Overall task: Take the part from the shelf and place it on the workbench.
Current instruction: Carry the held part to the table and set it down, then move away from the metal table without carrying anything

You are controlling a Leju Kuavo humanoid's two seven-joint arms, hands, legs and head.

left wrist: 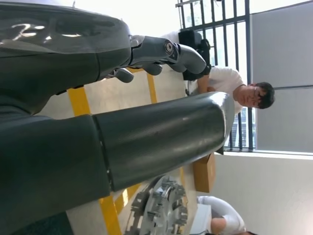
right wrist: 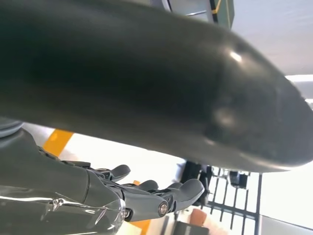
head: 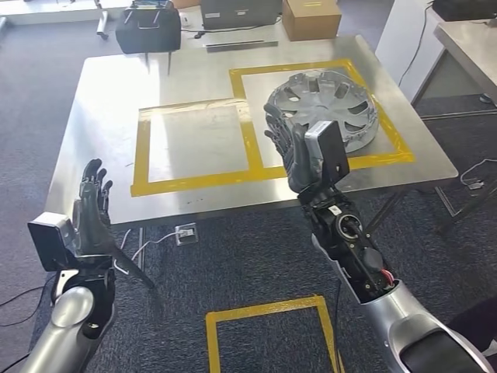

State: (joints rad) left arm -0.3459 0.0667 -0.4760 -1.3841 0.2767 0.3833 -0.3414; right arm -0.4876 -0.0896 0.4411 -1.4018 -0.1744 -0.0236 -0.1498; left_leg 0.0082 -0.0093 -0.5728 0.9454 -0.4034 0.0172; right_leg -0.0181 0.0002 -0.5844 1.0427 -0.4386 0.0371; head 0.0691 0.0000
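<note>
A silver wheel cover lies flat on the metal workbench, inside its right yellow-taped square.

No legible text, label, brand, number or sign on anything visible

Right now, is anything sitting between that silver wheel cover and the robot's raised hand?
Nothing visible. The silver plastic wheel cover already lies on the steel workbench inside the yellow-taped square, and the right hand hovers at its near edge, fingers spread.
</note>
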